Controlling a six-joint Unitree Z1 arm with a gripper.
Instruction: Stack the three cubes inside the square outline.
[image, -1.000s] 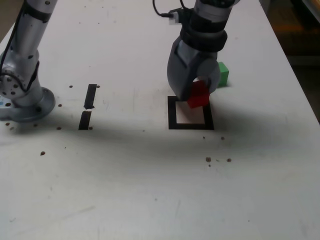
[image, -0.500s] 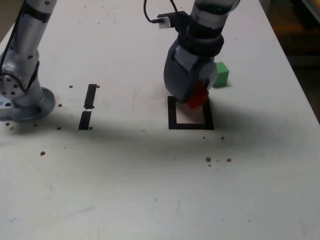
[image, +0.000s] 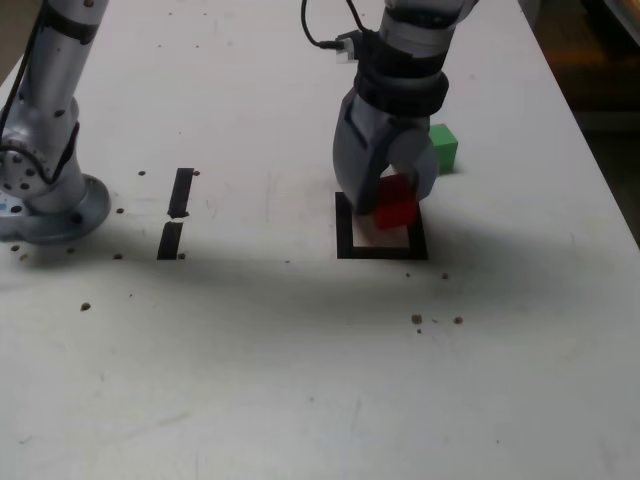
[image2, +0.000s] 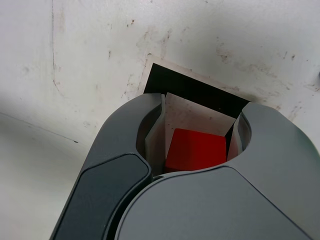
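Gripper (image: 388, 203) clamped on red cube (image: 395, 200) is still slightly askew over square outline (image: 345, 228), ready to lower.

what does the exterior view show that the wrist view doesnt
Only the exterior view shows the green cube on the table outside the outline, the two short black strips and the arm's base. Only the wrist view shows the jaws wrapping close around the cube. Both show the gripper holding the red cube over the square outline.
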